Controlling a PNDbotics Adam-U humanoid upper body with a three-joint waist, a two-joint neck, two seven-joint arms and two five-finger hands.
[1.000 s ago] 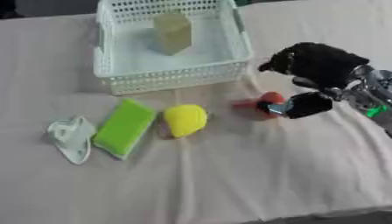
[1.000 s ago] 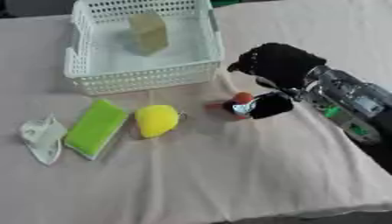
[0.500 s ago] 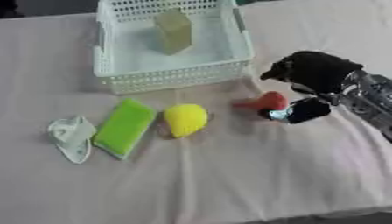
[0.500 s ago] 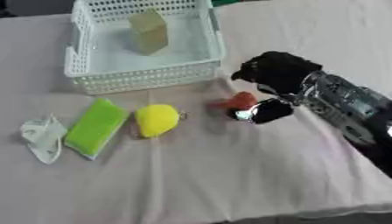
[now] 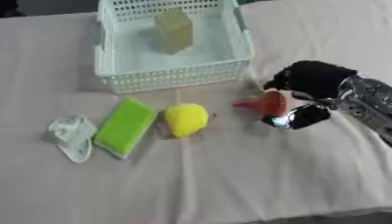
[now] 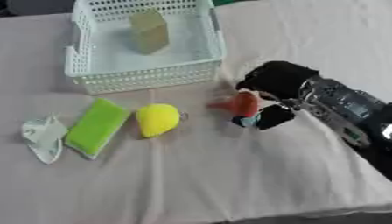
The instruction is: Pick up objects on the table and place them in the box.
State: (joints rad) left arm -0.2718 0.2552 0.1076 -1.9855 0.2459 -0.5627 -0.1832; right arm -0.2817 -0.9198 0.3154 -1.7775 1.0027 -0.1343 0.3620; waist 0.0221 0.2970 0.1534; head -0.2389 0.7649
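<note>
A white mesh basket [image 5: 176, 75] stands at the back of the table with a pale yellow-green block [image 5: 174, 30] inside it. In front of it lie a green sponge [image 5: 126, 126], a yellow lemon-shaped object [image 5: 186, 119] and a whitish, crumpled-looking piece [image 5: 70, 136] at the far left. To the right, a small red-orange object [image 6: 239, 104] rests low on the cloth. My right hand [image 5: 310, 81] reaches in from the right, fingers curled over the red-orange object and the thumb [image 5: 301, 118] below it. The left hand is out of sight.
A pale cloth [image 5: 229, 175] covers the table, with open room across its front and right. The basket's near wall is just behind the red-orange object.
My right hand has settled slightly lower around the red-orange object, with the thumb shifting down. The object has stayed in nearly the same spot, and the other items have not moved.
</note>
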